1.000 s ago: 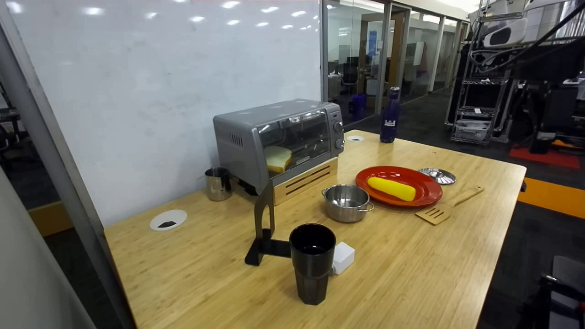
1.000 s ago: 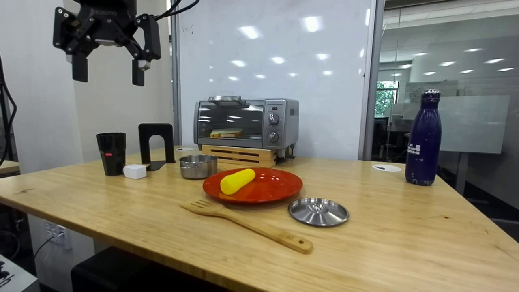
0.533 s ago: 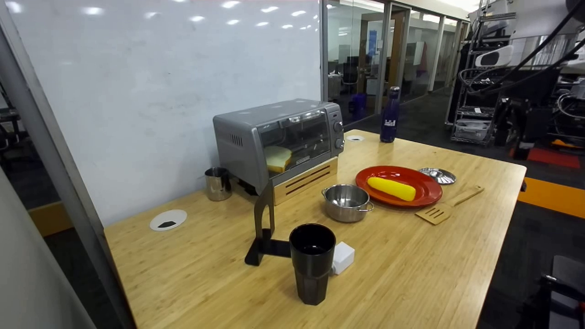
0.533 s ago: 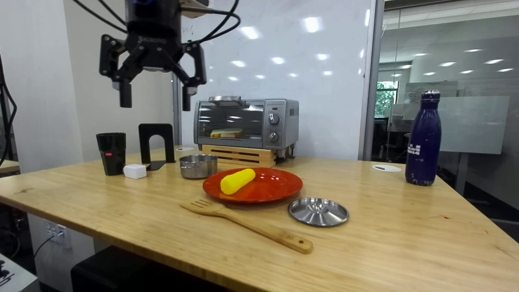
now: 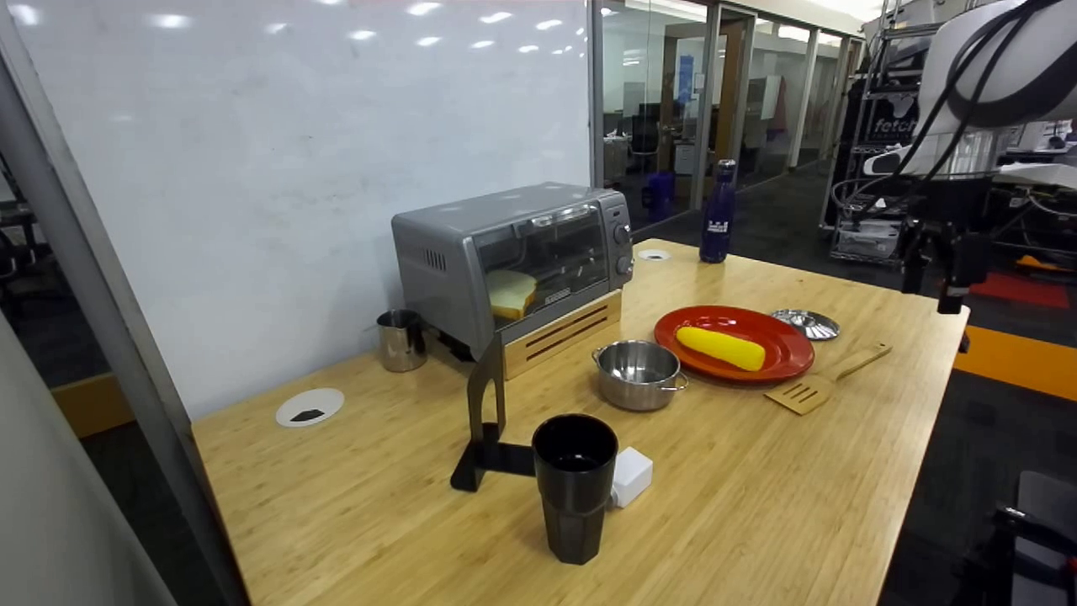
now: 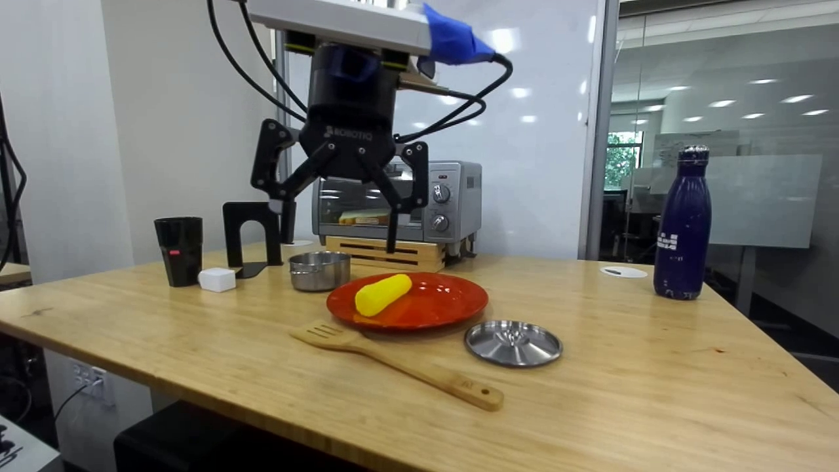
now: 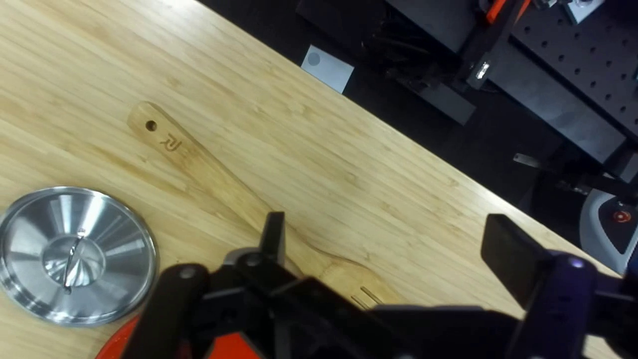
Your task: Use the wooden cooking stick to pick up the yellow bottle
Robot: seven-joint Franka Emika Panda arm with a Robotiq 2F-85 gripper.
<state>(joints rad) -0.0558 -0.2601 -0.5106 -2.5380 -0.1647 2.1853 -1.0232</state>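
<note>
The wooden cooking stick (image 6: 419, 368), a slotted spatula of pale wood, lies flat on the table just in front of the red plate (image 6: 459, 300). Across that plate rests the yellow bottle (image 6: 383, 295), small and elongated; both exterior views show it, the wrist view does not. My gripper (image 6: 339, 239) hangs in the air above the table, fingers downward and wide apart with nothing between them. In the wrist view the stick (image 7: 214, 177) runs diagonally below the gripper (image 7: 384, 219); one finger (image 7: 273, 234) overlaps its shaft, and the hand hides part of its slotted head.
A steel pot (image 6: 320, 271) and a steel lid (image 6: 513, 343) sit beside the plate. Further back stands a toaster oven (image 6: 462, 190) on a wooden rack. A black cup (image 5: 575, 505), white block (image 5: 631, 475), black bookend (image 5: 484, 412) and dark blue bottle (image 6: 683, 229) also stand around.
My gripper has come down and swept rightward in an exterior view where it started high at the upper left. Its jaws have stayed wide. The objects on the table lie as before.
</note>
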